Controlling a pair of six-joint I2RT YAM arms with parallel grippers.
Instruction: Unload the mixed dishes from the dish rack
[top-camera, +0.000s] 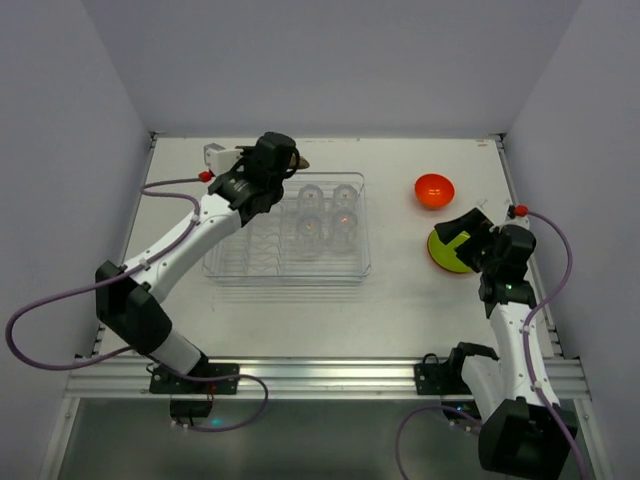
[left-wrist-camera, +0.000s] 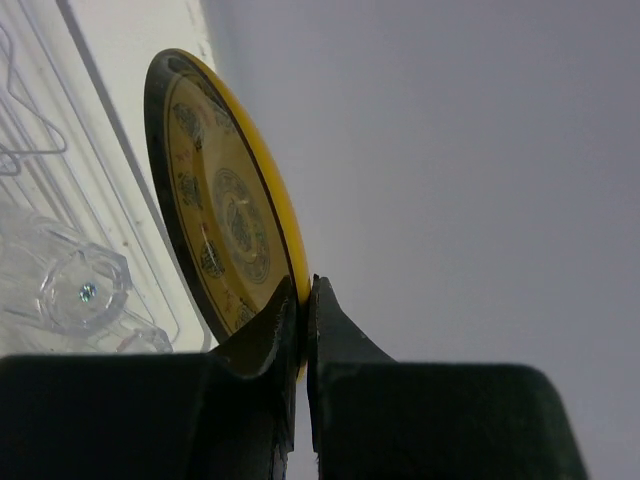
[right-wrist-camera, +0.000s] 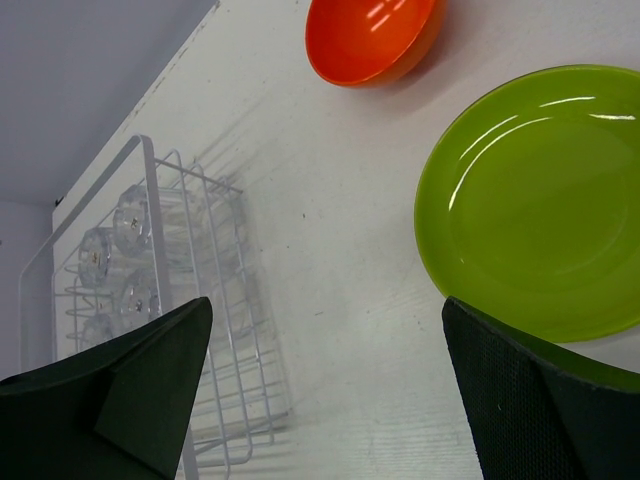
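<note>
At the far left corner of the dish rack (top-camera: 230, 262), the left tool (left-wrist-camera: 303, 300) is clamped on the rim of the patterned yellow plate (left-wrist-camera: 225, 200), held on edge. Four clear glasses (top-camera: 328, 215) sit in the rack. The right tool (right-wrist-camera: 325, 315) gapes wide and empty over the green plate (right-wrist-camera: 540, 200), which lies on the table (top-camera: 400, 300) near the orange bowl (right-wrist-camera: 365, 35)

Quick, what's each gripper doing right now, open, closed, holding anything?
Left gripper: closed on the patterned yellow plate.
Right gripper: open, holding nothing.

Wide-spread end effector (right-wrist-camera: 328, 310), green plate (right-wrist-camera: 540, 200) by its right finger, orange bowl (right-wrist-camera: 370, 40) beyond, dish rack (right-wrist-camera: 150, 300) leftward.
</note>
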